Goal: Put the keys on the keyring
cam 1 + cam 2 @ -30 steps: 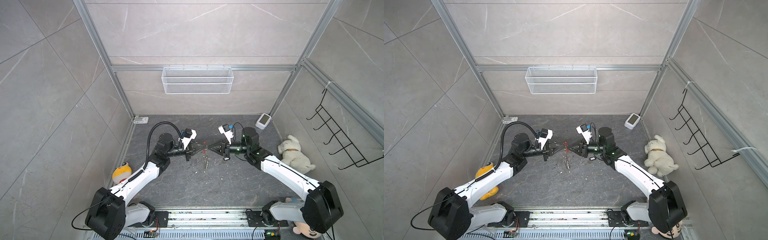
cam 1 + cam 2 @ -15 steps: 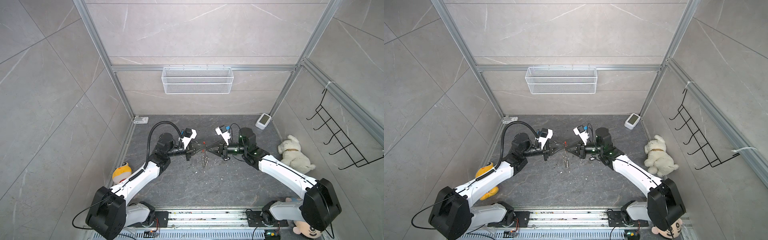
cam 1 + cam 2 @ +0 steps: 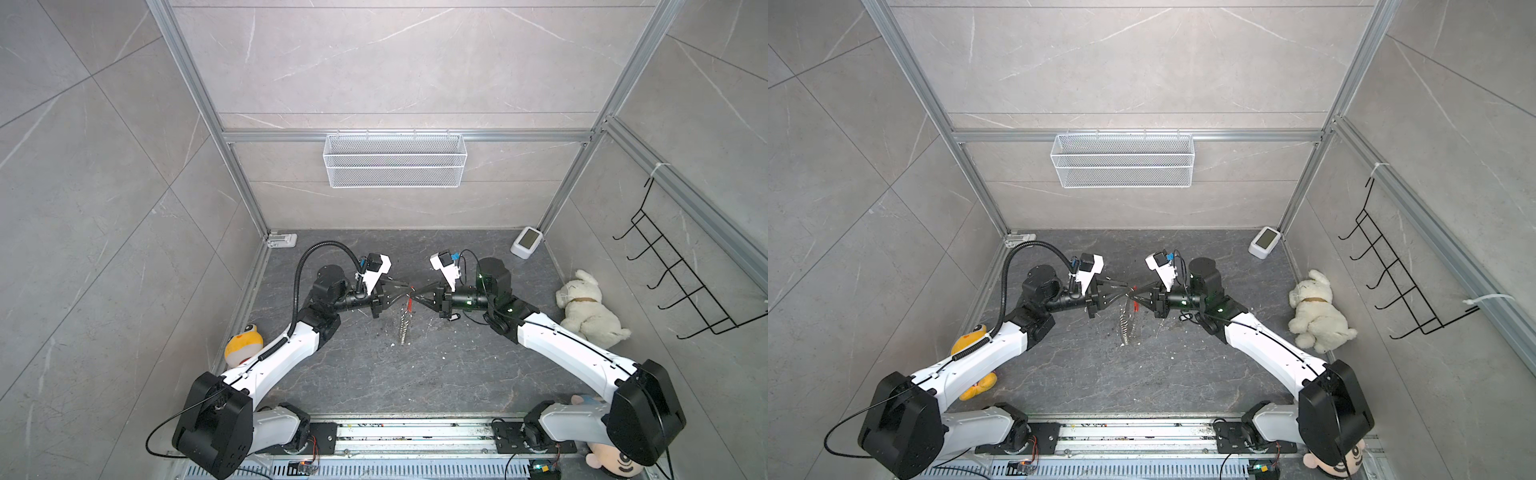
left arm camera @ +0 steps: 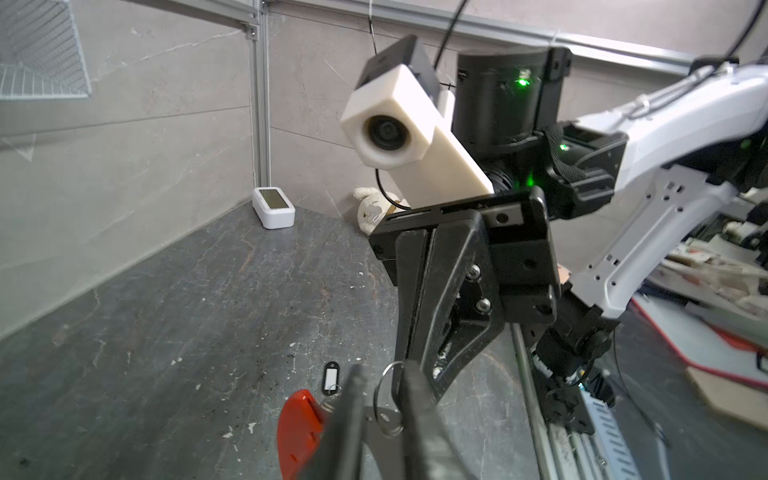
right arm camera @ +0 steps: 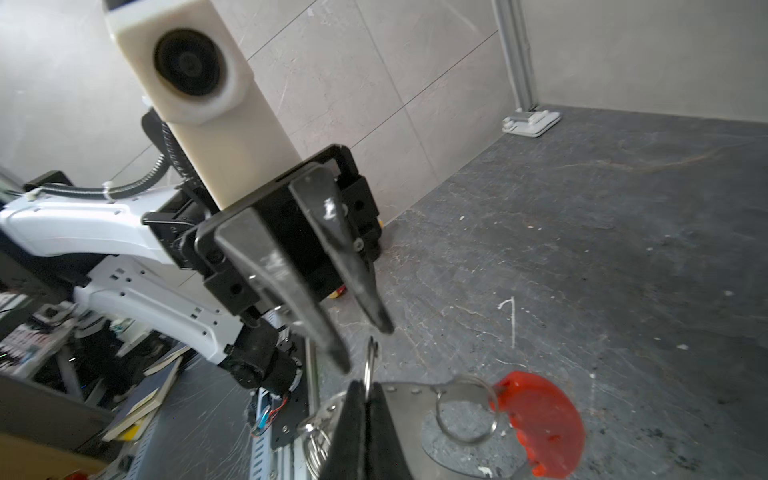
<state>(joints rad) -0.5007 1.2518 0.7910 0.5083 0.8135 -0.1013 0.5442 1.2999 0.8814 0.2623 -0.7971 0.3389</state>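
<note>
At the centre of a top view, the right claw (image 3: 417,296) is pinching the lifted keyring (image 3: 408,307); the left claw (image 3: 400,291) is gaping beside it. The key (image 4: 331,376) is lying on the bench (image 3: 374,374), not yet threaded.

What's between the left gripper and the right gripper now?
A small split ring on the keyring, pinched in the right gripper, standing between the left gripper's open fingers; both wrist views show it.
</note>
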